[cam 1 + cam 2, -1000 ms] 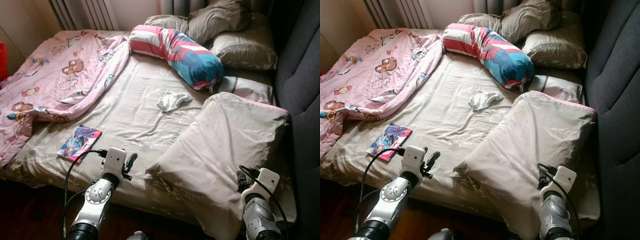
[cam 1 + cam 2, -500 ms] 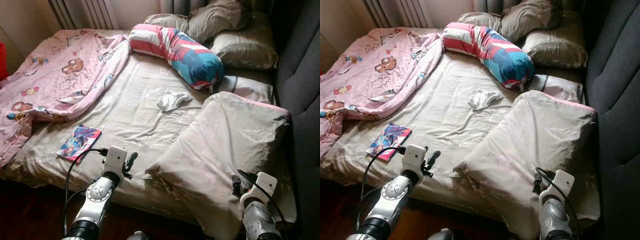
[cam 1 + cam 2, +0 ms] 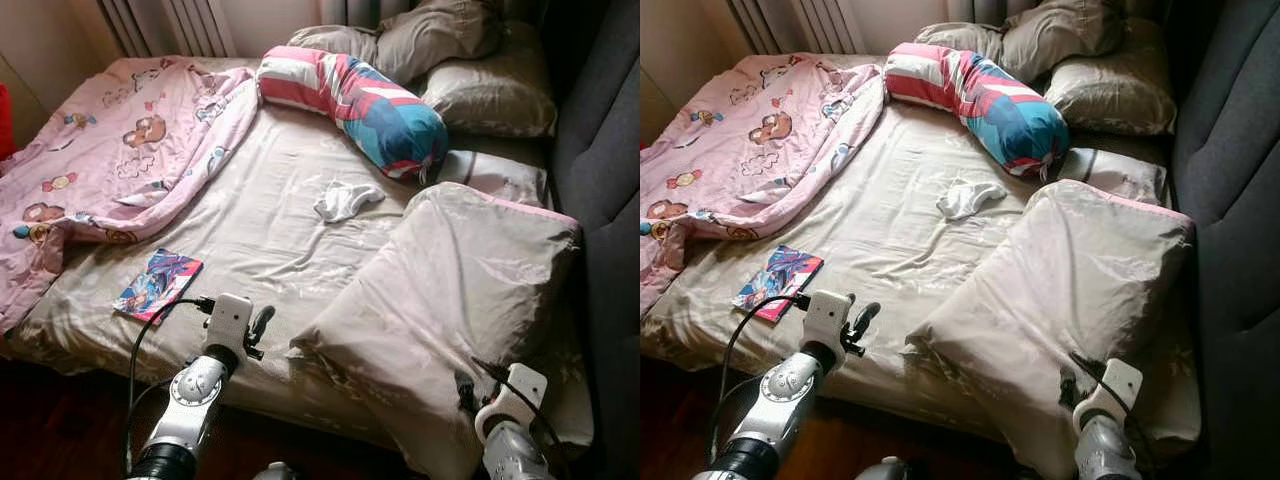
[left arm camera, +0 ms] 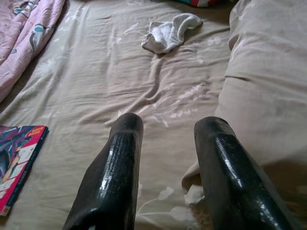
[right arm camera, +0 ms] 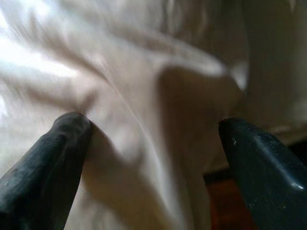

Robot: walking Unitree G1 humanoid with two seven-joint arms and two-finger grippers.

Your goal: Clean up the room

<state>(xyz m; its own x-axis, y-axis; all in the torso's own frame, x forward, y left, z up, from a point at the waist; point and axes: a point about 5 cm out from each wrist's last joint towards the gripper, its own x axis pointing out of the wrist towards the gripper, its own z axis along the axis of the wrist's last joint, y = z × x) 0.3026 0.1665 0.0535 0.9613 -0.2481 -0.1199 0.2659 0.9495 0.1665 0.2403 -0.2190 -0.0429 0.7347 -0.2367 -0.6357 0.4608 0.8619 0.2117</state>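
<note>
1. Bed [image 3: 260,215]: beige sheet, rumpled. A pink blanket [image 3: 110,150] is heaped along its left side.
2. Large beige pillow [image 3: 450,300] lies at the near right corner of the bed, overhanging the near edge.
3. Striped bolster [image 3: 350,100] lies toward the far edge, with more pillows [image 3: 480,90] at the far right corner.
4. White sock [image 3: 345,200] rests mid-bed, apart from the other items.
5. Magazine [image 3: 158,285] lies flat near the near left edge.
6. Left gripper [image 4: 165,158]: fingers parted, nothing held, above the sheet at the near edge, beside the large pillow.
7. Right gripper [image 5: 153,158]: fingers spread wide, pillow fabric between them.
</note>
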